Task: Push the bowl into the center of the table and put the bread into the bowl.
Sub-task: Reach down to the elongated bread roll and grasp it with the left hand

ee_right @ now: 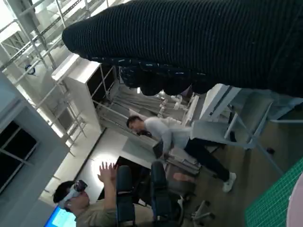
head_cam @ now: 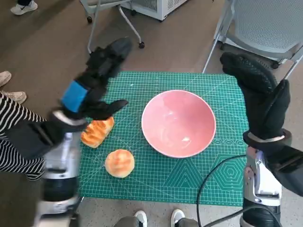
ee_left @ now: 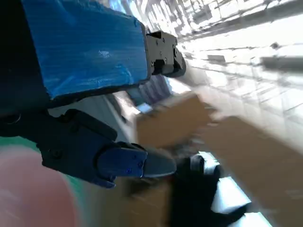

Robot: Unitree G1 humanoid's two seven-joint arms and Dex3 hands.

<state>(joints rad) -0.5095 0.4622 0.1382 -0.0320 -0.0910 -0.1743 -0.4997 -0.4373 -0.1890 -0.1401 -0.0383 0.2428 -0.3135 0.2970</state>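
On the bench, pink bowl sits near center, empty. Both breads, long roll and round bun, lie outside. Left robot hand and right robot hand open, holding nothing.

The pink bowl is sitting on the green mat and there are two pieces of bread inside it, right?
Not quite. The pink bowl does sit on the green mat, but it is empty. The head view shows both pieces of bread outside it on the mat: the long loaf and the round bun.
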